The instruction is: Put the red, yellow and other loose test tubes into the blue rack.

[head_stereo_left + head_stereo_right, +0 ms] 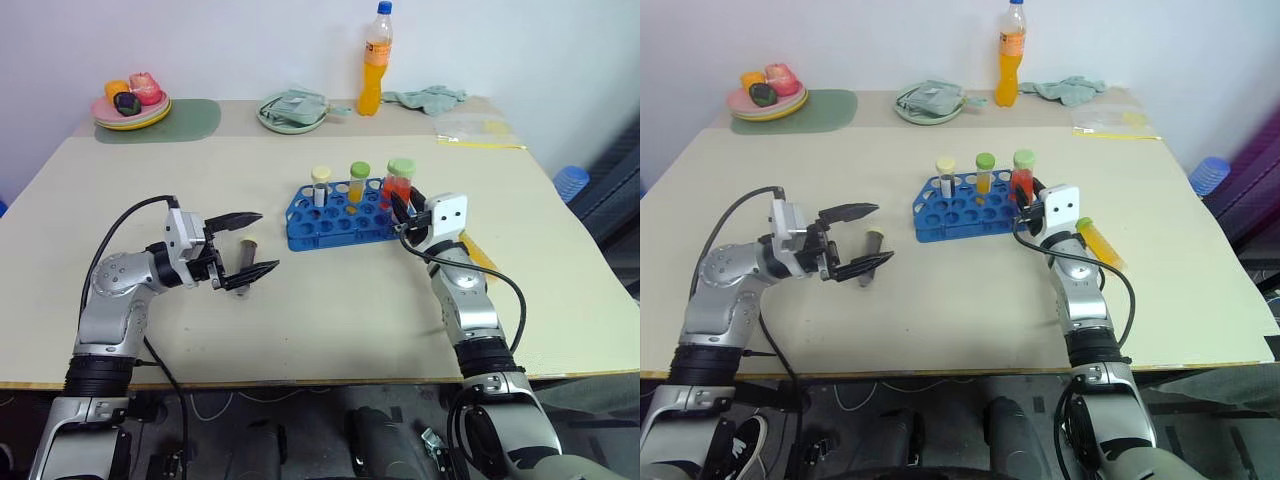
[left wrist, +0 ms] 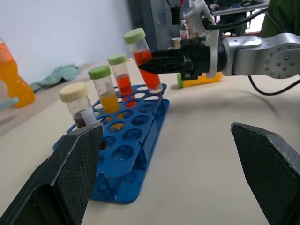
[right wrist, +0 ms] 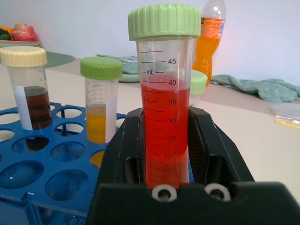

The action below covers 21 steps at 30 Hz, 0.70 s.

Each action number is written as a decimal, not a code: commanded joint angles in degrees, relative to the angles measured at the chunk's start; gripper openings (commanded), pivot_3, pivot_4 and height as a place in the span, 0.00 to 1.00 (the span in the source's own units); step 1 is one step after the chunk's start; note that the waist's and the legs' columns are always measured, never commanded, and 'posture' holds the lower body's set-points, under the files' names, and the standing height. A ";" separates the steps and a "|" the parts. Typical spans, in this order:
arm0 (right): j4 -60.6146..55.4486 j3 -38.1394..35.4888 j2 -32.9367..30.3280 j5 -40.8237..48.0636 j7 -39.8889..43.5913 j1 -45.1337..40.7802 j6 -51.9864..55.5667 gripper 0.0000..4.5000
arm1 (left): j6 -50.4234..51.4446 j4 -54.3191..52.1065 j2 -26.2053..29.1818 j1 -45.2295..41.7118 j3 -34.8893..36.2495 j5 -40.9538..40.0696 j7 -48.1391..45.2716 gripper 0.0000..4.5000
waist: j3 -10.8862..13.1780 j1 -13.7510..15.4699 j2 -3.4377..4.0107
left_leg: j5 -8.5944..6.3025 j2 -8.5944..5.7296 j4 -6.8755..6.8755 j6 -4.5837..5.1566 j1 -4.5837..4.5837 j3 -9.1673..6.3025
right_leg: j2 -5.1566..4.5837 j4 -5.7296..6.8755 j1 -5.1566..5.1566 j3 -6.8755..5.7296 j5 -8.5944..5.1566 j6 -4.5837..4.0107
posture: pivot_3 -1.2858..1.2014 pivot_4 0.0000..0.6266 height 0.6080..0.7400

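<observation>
The blue rack (image 1: pixel 335 222) stands mid-table. A cream-capped brown tube (image 1: pixel 320 183), a green-capped yellow tube (image 1: pixel 358 178) and a green-capped red tube (image 2: pixel 123 75) stand upright in it. My right gripper (image 1: pixel 402 207) is shut on another red test tube (image 3: pixel 165 122) with a green cap, tilted, its lower end at the rack's right end. A yellow tube (image 1: pixel 1100 243) lies on the table right of that arm. My left gripper (image 1: pixel 268 241) hangs open left of the rack, and a small dark tube (image 1: pixel 870 250) lies on the table under its fingers.
Along the far edge are a tall orange drink bottle (image 1: pixel 374 62), a plate of fruit (image 1: pixel 130 103) on a green mat (image 1: pixel 180 120), a green bowl (image 1: pixel 293 110), a crumpled cloth (image 1: pixel 430 98) and a plastic bag (image 1: pixel 475 130).
</observation>
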 commanded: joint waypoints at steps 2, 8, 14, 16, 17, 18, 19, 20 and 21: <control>1.72 0.03 1.32 0.03 -0.67 -2.44 -1.96 0.18 | -0.28 -1.24 0.25 -0.81 1.13 -0.65 0.11 1.00 | 0.00 -0.16 0.00 | 0.00 0.00 0.00 0.00 0.01 0.00 | 0.00 0.01 0.00 0.00 0.00 0.00 | 0.52 0.24 1.00; 3.76 -4.71 2.30 6.08 -0.40 -2.69 0.74 0.18 | 0.03 -1.80 0.48 -0.80 1.28 -0.58 0.48 1.00 | 0.00 -0.16 0.00 | 0.00 0.01 -0.01 0.00 0.03 0.00 | 0.00 0.02 0.01 0.00 0.01 0.01 | 0.52 0.24 1.00; 3.52 -5.95 2.16 7.79 -0.28 -2.46 0.82 0.18 | 0.09 -1.92 0.47 -0.79 1.25 -0.51 0.64 1.00 | 0.01 0.05 0.02 | 0.00 0.00 0.00 0.00 0.02 0.00 | -0.03 0.00 0.02 0.00 0.04 0.06 | 0.52 0.24 1.00; 2.78 -6.37 2.40 9.84 1.48 -2.02 1.45 0.18 | -0.14 -1.88 0.40 -0.91 1.08 -0.27 0.66 1.00 | 0.02 0.05 0.02 | 0.00 -0.01 0.00 0.00 0.01 0.00 | -0.04 0.00 0.02 0.00 0.04 0.06 | 0.52 0.24 1.00; 2.35 -6.71 2.61 11.07 2.33 -1.71 1.80 0.28 | 0.02 -1.94 0.31 -0.98 1.02 -0.32 0.75 1.00 | 0.01 0.04 0.03 | 0.00 0.00 -0.01 0.00 0.01 0.00 | -0.04 0.00 0.02 0.00 0.04 0.06 | 0.52 0.24 1.00; 2.10 -6.79 2.61 11.43 2.67 -1.54 1.97 0.39 | -0.04 -1.98 0.30 -1.02 0.93 -0.24 0.71 1.00 | 0.01 0.04 0.03 | 0.00 0.00 -0.01 0.00 0.02 0.00 | -0.03 0.01 0.02 0.00 0.04 0.07 | 0.52 0.24 1.00; 1.97 -6.50 2.33 10.89 2.74 -1.50 1.63 0.48 | 0.11 -2.00 0.24 -1.07 0.94 -0.35 0.75 1.00 | 0.01 0.03 0.03 | 0.00 0.00 -0.01 0.00 0.01 0.00 | -0.03 0.01 0.02 0.00 0.05 0.07 | 0.52 0.24 1.00; 1.85 -6.16 2.03 10.20 2.65 -1.55 1.31 0.57 | 0.24 -1.97 0.19 -1.13 0.94 -0.43 0.79 1.00 | 0.02 0.01 0.03 | 0.00 0.00 -0.01 0.00 0.01 0.00 | -0.03 0.01 0.02 0.00 0.05 0.07 | 0.52 0.24 1.00; 1.66 -5.95 1.84 9.97 2.84 -1.63 1.21 0.72 | 0.14 -1.91 0.19 -1.17 0.90 -0.33 0.78 1.00 | 0.02 0.01 0.03 | 0.00 0.00 -0.01 0.00 0.01 0.00 | -0.03 0.01 0.02 0.00 0.05 0.08 | 0.52 0.24 1.00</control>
